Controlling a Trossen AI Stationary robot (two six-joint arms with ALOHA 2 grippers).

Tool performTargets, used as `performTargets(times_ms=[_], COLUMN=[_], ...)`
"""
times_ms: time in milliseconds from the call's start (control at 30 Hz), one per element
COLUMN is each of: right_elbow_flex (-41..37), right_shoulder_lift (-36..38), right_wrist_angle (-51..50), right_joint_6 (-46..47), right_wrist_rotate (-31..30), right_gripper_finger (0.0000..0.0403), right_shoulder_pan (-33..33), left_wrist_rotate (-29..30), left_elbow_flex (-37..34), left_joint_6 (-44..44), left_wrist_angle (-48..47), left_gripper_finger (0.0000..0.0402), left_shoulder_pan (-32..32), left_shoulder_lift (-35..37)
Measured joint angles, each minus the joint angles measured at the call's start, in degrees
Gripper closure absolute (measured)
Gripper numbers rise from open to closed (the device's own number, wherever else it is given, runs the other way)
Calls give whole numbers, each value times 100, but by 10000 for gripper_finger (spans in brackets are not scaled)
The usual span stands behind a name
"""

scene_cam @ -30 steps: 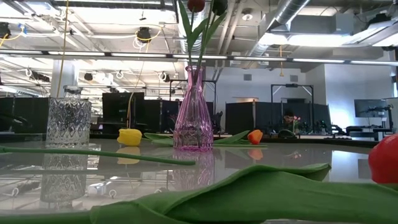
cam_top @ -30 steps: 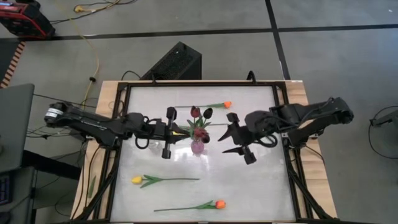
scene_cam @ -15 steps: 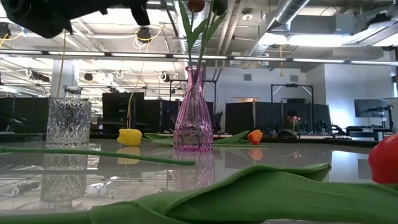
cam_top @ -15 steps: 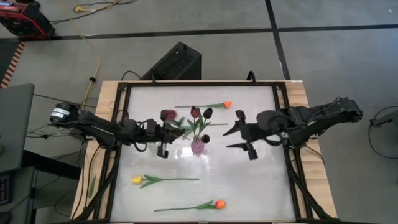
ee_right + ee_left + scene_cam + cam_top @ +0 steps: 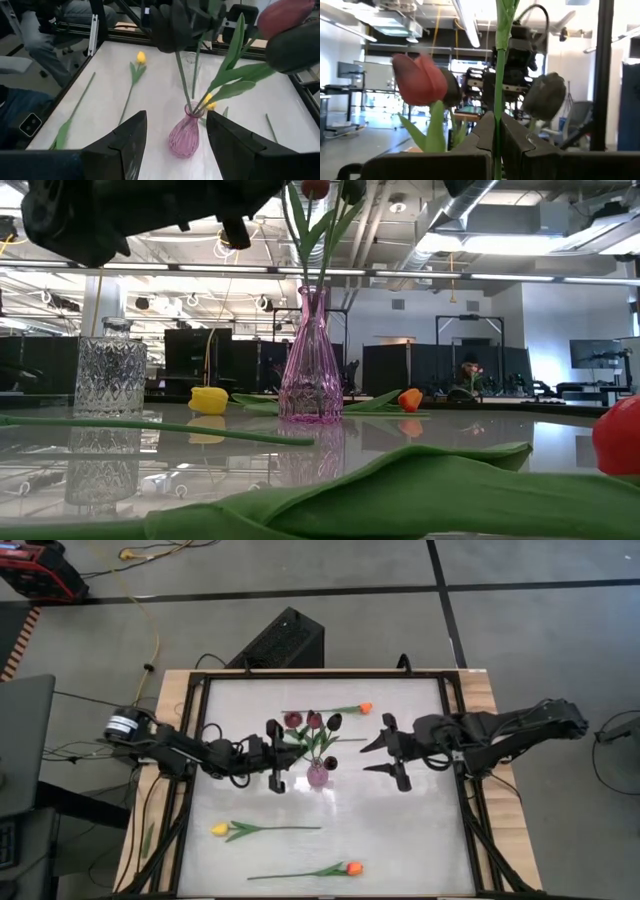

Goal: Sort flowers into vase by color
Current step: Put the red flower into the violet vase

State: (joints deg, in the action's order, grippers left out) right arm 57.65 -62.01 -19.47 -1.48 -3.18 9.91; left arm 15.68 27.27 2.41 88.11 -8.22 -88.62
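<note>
A pink glass vase (image 5: 318, 776) stands mid-table with three dark tulips (image 5: 314, 720) in it. My left gripper (image 5: 283, 752) hovers just left of the vase, tipped upward. It is shut on the stem of another maroon tulip, whose head (image 5: 293, 720) sits beside the vase's heads. My right gripper (image 5: 372, 758) hangs open to the right of the vase (image 5: 186, 137), touching nothing. Lying flat on the table are a yellow tulip (image 5: 220, 829), an orange tulip (image 5: 352, 867) near the front edge and another orange tulip (image 5: 365, 708) at the back. My left gripper pinches the tulip's thin green stem (image 5: 498, 107) between its two shut fingers (image 5: 480, 137), which lie across it. The stem rises from the fingertips and leaves the wrist view at the top. The flower is lifted clear of the table; its lower end is hidden.
A clear cut-glass vase (image 5: 110, 375) stands left of the pink one, under my left arm (image 5: 120, 210). A dark frame (image 5: 320, 673) rims the white table. Free room lies near the right and far left of the table.
My left gripper has sunk and tipped upward, carrying the maroon tulip; its head has swung toward the table's right, up beside the heads in the vase. My right gripper has sunk and drawn back slightly toward the table's right edge, staying open.
</note>
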Motion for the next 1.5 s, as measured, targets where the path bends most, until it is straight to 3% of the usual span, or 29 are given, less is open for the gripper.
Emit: performTargets(times_ms=[333, 933, 1300, 1500], right_elbow_flex=[4, 4, 4, 4], right_shoulder_lift=[-145, -202, -202, -202], right_wrist_angle=[174, 200, 193, 190], right_joint_6=[4, 17, 107, 109], right_wrist_rotate=[33, 37, 37, 37], right_gripper_finger=[173, 173, 173, 173], right_shoulder_pan=[72, 94, 94, 94], left_wrist_rotate=[40, 151, -85, -80], left_elbow_flex=[109, 111, 114, 114], left_joint_6=[-362, -402, -164, -264], left_wrist_angle=[133, -294, -463, -1407], left_gripper_finger=[401, 397, 310, 258], left_shoulder_pan=[149, 149, 149, 152], left_shoulder_lift=[-459, -481, -477, -119])
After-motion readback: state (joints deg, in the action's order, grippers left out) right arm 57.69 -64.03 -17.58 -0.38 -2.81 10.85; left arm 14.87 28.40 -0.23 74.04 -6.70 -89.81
